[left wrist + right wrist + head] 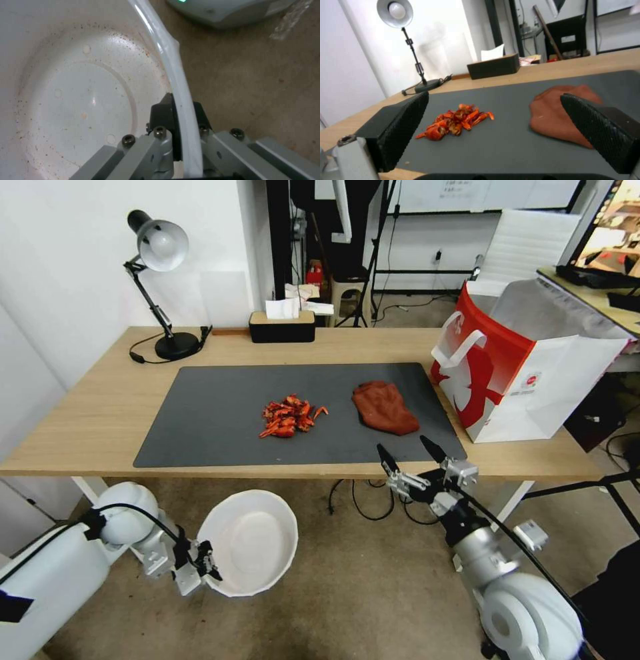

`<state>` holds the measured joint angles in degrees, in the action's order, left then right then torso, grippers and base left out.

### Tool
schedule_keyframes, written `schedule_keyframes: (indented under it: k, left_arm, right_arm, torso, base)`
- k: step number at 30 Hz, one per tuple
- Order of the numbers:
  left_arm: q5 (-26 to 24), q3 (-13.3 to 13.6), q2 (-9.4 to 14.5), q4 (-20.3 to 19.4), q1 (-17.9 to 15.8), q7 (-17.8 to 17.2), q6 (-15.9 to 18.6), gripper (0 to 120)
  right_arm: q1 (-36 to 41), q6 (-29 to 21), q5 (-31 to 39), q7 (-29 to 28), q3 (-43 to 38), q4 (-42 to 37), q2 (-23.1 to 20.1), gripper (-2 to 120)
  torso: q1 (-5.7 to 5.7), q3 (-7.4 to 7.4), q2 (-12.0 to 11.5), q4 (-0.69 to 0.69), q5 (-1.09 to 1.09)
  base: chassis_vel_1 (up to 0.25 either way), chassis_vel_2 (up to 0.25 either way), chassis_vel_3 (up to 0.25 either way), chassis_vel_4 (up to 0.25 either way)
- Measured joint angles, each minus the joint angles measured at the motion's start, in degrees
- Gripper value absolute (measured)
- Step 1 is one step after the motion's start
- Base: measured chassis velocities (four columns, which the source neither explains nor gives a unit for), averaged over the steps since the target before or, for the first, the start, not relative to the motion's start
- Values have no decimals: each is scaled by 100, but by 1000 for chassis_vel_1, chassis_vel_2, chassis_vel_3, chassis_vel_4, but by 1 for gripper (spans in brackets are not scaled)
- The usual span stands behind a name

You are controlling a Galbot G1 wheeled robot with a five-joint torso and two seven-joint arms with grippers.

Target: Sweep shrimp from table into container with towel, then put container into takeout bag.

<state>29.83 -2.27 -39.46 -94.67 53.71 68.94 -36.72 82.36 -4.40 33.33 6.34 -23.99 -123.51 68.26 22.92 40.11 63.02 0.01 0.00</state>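
One towel [385, 407], one container [249, 542], one takeout bag [520, 373].

Surface [100, 407]: light wood, white legs.
Mat [200, 413]: dark grey, centred, bearing shrimp [288, 417] and towel [385, 407], apart.
Right end: takeout bag [513, 373], upright.
Rear edge: desk lamp [160, 287], black tissue box [281, 327].

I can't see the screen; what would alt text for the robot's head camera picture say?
A pile of red shrimp and a rust-red towel lie on a dark mat on a wooden table, with a red-and-white takeout bag standing at its right end. Below the near edge, the left gripper holds a white container by its rim; the open right gripper reaches toward the towel.
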Motion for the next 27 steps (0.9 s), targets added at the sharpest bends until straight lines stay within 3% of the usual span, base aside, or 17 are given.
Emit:
schedule_keyframes:
  k: [5,9,14,27]
  left_arm:
    - [144,76,-114,129,-275,16,5,0]
    - [253,135,-177,130,-251,23,21,0]
    - [360,196,-250,129,-224,26,26,0]
    - [525,275,-185,41,-303,36,-4,0]
  right_arm:
    - [-851,-89,-2,-516,546,566,-335,100]
    - [-1407,-424,-333,-1004,679,900,-506,100]
    - [-2066,-990,-175,-1725,854,1291,-663,100]
    - [-3636,-1857,109,-2610,1934,2418,-771,100]
  torso:
    - [1,0,0,-1,1]
    - [0,0,0,0,0]
    - [0,0,1,-1,-1]
    - [0,0,1,-1,-1]
  base:
    - [0,0,0,0]
    - [0,0,0,0]
    - [0,0,0,0]
    - [0,0,0,0]
